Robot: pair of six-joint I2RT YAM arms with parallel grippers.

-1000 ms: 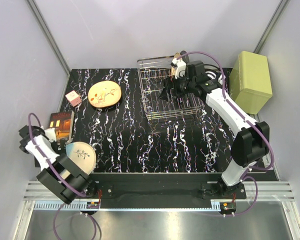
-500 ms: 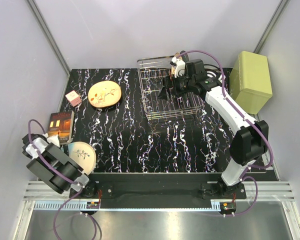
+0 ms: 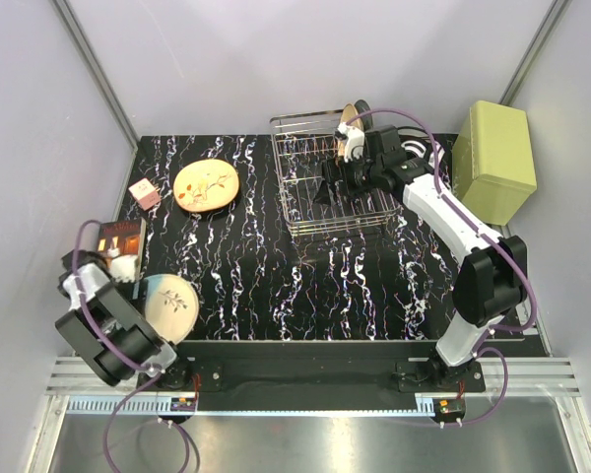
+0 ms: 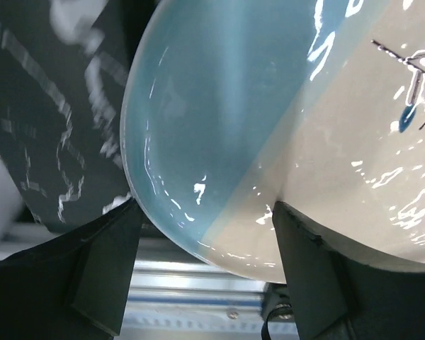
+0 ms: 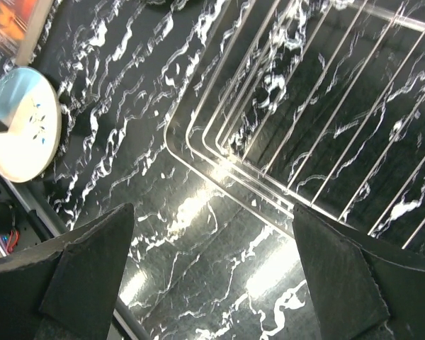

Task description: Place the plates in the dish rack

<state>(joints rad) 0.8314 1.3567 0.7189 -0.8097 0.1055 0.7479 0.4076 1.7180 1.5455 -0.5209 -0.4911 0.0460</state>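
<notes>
- Black fingers (image 4: 103, 273) of the left hand (image 4: 205, 212) are standing wide apart at the near left corner of the desk (image 3: 276, 286). The near rim of a pale blue and cream plate (image 4: 304, 106) is showing between them, and I cannot tell whether they are touching it.
- That plate, which is carrying a twig motif, is lying at the desk's near left edge. A book (image 3: 123, 241) is sitting just beside it, farther back.
- Beyond the book, a small pink box (image 3: 145, 193) is resting near the left edge.
- A tan plate (image 3: 206, 185) with a leafy twig is lying flat near the pink box, well apart from the dish rack (image 3: 305, 225).
- The right hand (image 5: 212, 212) is hovering over the dish rack with its jaws spread wide, holding nothing. Chrome rods and the marbled desk are showing between its fingers.
- The dish rack is sitting at the far middle of the desk. Two plates are standing on edge at its far right corner: a second tan plate (image 3: 347, 118) and a dark plate (image 3: 362, 116).
- A pale green box (image 3: 497, 158) is standing near the rack's right side.
</notes>
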